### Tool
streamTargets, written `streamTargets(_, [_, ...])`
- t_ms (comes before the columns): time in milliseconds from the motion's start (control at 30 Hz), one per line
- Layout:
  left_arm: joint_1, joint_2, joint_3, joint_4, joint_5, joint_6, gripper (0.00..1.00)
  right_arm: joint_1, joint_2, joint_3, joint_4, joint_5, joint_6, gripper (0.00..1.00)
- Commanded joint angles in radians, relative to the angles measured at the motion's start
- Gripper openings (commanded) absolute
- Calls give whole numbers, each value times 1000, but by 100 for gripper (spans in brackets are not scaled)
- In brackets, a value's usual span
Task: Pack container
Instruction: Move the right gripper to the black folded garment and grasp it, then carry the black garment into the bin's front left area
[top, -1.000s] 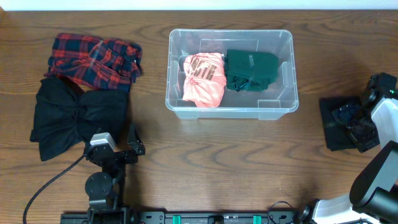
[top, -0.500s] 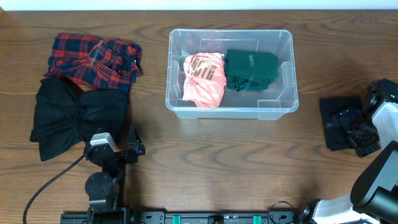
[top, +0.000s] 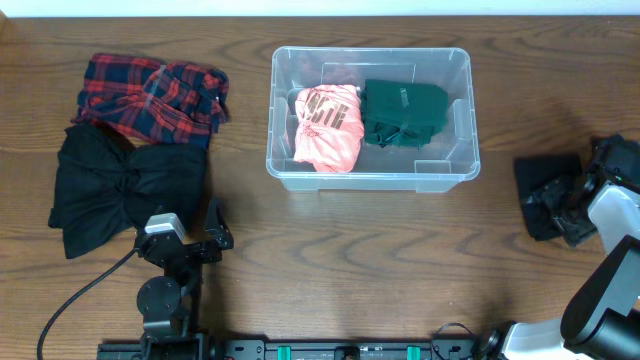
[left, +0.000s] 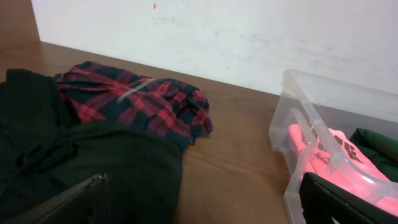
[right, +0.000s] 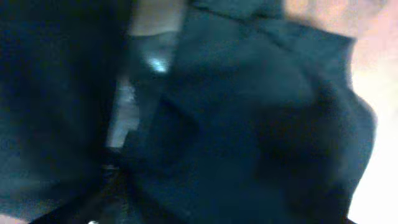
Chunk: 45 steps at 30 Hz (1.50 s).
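At table's right edge, R pincer (top: 558, 205): down on black cloth (top: 535, 178), touching it. Jaw state can't tell: overhead too small, wrist cam only a dark blur.
R wrist view: filled w/ folds of black cloth, v. close & out of focus; pale strip along right side.
L pincer (top: 215, 232): spread wide, nothing btwn fingers (left: 74, 199). Sits raised near front of table (top: 350, 270), just beside near corner of black top (top: 120, 190).
bin (top: 285, 178): clear plastic, upright, open top. Ahead & to right of L pincer; ahead & well to left of R pincer. Apart from both.
in bin: pink top (top: 328, 125) w/ dark print on side nearer L pincer, green garment (top: 403, 115) on side nearer R pincer. The two touch in the middle.
black top, detail: bunched, knotted look at centre. Ahead & left of L pincer; fills lower left of L wrist view.
plaid shirt (top: 150, 95): red/navy, crumpled. Beyond black top from L pincer, edges touching it, well left of bin.
L wrist view: bin corner at right w/ pink top seen thru wall, plaid shirt centre-left, white wall behind.
cable (top: 80, 290): black, curves from L arm's wrist toward front-left edge.
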Motion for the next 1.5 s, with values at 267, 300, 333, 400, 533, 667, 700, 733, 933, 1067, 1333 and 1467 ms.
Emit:
streamTargets(267, [2,1,-16,-36,-4,18,98,1,28,-30,0,-52,-105,1])
streamTargets(300, [2,1,-16,-36,-4,18,98,1,23,-25,0,-74,-113,1])
streamTargets(333, [2,1,-16,-36,-4,18,98,1,17,-21,0,-93,-120,1])
streamTargets(400, [2,1,-16,-36,-4,18,98,1,-9,-9,-1,-149,-139,1])
streamTargets(533, [2,1,-16,-36,-4,18,98,1,-106,32,-25,-283,-193,1])
streamTargets(667, [2,1,-16,-36,-4,18,98,1,-230,101,-49,-523,-308,1])
streamTargets(700, [2,1,-16,-36,-4,18,98,1,-256,117,-50,-576,-334,1])
streamTargets(733, [2,1,-16,-36,-4,18,98,1,-286,137,-51,-626,-356,1])
streamTargets(933, [2,1,-16,-36,-4,18,98,28,-420,226,-69,-754,-469,1])
streamTargets(1067, [2,1,-16,-36,-4,18,98,106,-478,252,-61,-754,-496,1])
streamTargets(1333, [2,1,-16,-36,-4,18,98,401,-481,257,72,-769,-521,1])
streamTargets(1467, [2,1,-16,-36,-4,18,98,565,-439,257,164,-690,-532,1])
